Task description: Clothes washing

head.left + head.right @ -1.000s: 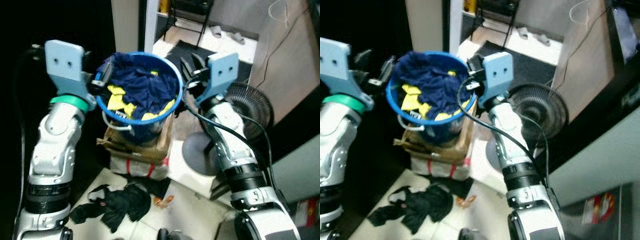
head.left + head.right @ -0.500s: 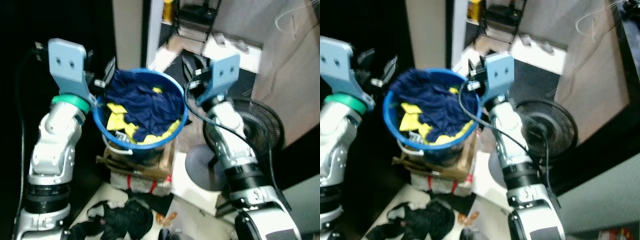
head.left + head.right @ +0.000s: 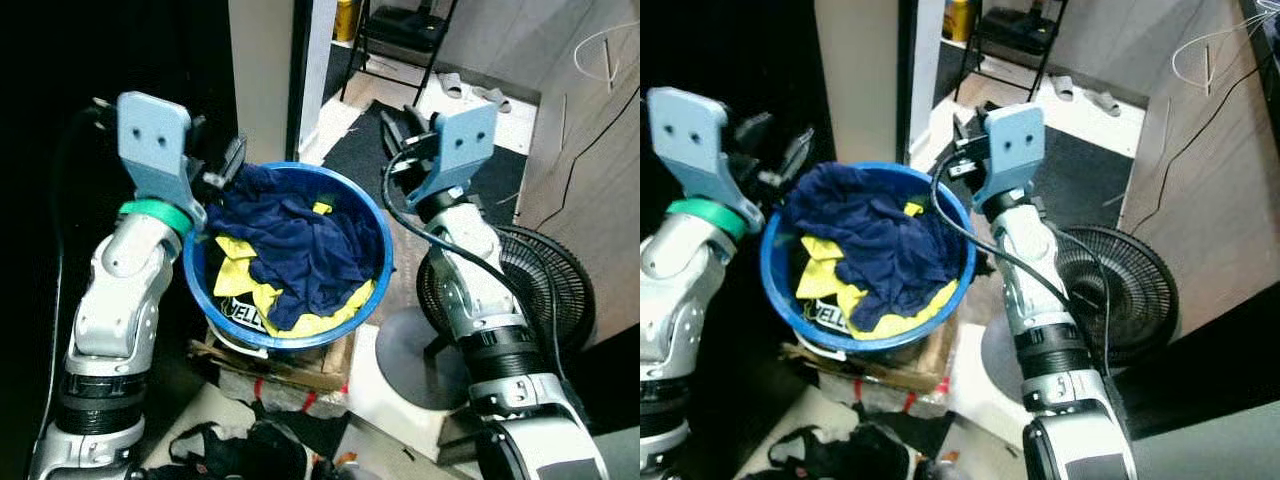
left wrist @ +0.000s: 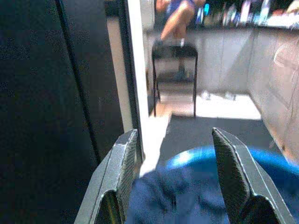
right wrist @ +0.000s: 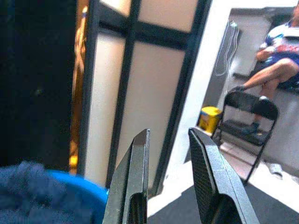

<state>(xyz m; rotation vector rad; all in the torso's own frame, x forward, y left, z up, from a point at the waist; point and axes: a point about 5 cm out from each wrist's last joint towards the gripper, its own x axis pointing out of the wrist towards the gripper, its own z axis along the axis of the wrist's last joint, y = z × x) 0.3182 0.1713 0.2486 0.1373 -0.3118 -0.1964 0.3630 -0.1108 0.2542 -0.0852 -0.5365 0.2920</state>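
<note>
Blue bucket [image 3: 375, 290] w/ clothes [image 3: 295, 245] btwn 2 open grippers.

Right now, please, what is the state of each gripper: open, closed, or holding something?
Left gripper: open, fingers apart over the clothes at the blue bucket's rim, holding nothing.
Right gripper: open, fingers apart beside the bucket, holding nothing.
</note>
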